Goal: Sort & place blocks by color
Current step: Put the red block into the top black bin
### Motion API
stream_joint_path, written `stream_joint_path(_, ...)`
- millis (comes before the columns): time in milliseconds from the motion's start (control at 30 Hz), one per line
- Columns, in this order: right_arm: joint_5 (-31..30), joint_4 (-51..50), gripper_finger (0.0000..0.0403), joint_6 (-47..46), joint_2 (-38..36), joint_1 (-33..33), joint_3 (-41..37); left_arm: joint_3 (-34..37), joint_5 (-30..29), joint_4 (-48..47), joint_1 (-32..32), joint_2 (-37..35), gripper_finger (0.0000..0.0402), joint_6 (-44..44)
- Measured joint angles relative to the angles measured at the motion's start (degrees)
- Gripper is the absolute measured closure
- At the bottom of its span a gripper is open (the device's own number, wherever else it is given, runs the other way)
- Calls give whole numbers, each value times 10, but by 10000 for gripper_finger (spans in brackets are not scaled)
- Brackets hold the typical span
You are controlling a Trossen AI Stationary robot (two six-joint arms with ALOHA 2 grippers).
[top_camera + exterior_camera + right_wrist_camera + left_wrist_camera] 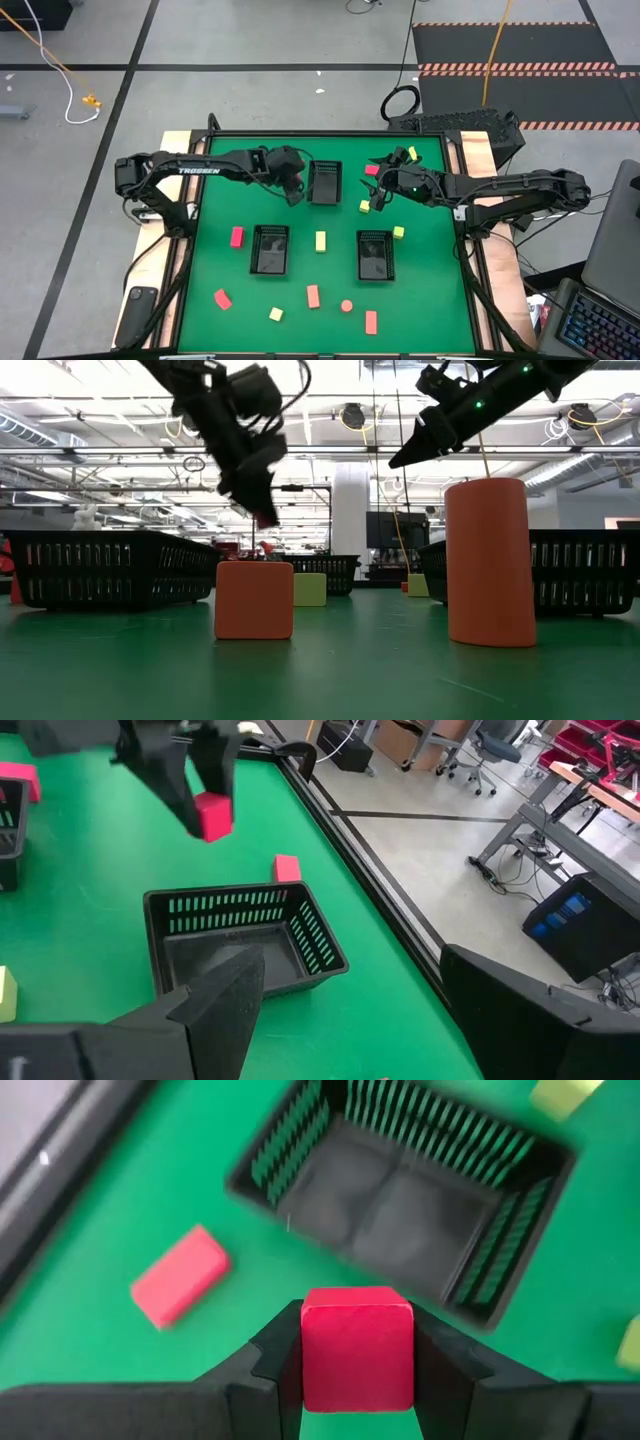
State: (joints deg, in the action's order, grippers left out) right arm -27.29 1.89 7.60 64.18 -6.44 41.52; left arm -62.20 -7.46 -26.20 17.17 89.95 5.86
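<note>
A pink-red cube [357, 1346] is held clamped between the fingers of the left gripper [293, 190], lifted off the green table [430, 290], just beside the black tray at the table's far middle [325, 181] and above the gap between it and the near-left tray [270, 248]. The right gripper [377, 192] hangs in the air on the other side of that far tray with its fingers spread wide and nothing between them. The other blocks lie scattered: a pink-red bar [237, 236] beside the near-left tray, a pale yellow block [321, 241] between the two near trays, a salmon-orange bar [313, 295] and a round salmon-orange block [347, 306] toward the near edge. The chief risk is judged to be a release made off the tray's centre: the cube could strike the slotted rim and bounce out onto the table. Only part of the cube's sides is covered by the pads, so it could be twisted or dropped by a quick move. Since both grippers are close to the same far tray, a collision could follow if both were brought over it together. Which tray is meant for pink-red cannot be told, as all three appear empty, so a wrong choice could spoil the sorting.
</note>
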Motion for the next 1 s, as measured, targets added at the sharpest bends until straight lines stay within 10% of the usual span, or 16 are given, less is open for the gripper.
stream_joint_path(1000, 1, -4, 106, -9, 0, -7, 0, -21, 90, 178, 12, 80, 271, -74)
